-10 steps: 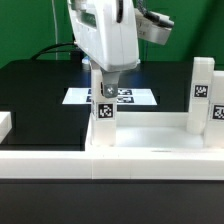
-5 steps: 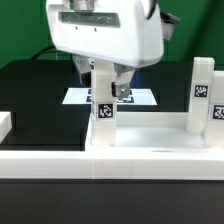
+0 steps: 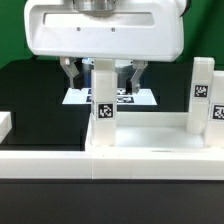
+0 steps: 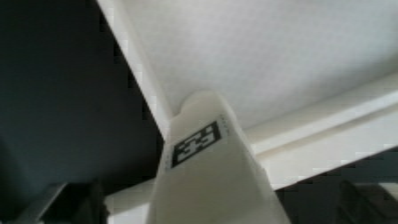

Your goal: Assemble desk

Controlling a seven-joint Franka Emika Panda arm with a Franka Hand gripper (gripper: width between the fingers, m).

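A: Exterior view is showing the desk top point(image 3: 140, 140) lying near the front of the worktop point(image 3: 35, 85), with legs already standing up out of it. How many are you counting?

B: Three for sure. One leg point(image 3: 102, 98) is rising at the middle of the picture, one is just behind it, and another leg point(image 3: 203, 92) is standing toward the exterior view's right. A tagged piece at the right edge may be a fourth, but it is cut off, so I cannot tell.

A: And the hand point(image 3: 102, 76)?

B: It is hanging over the middle leg with its fingers point(image 3: 70, 75) spread wide on either side, touching nothing and holding nothing. The wrist view is looking straight down that leg point(image 4: 210, 165) and the pale top beneath it.

A: So where is the job standing?

B: Roughly halfway, I am judging. At least two legs are looking seated; whether fully tight, I cannot tell. Another leg is showing just behind the middle one. The marker board point(image 3: 78, 97) is lying behind.
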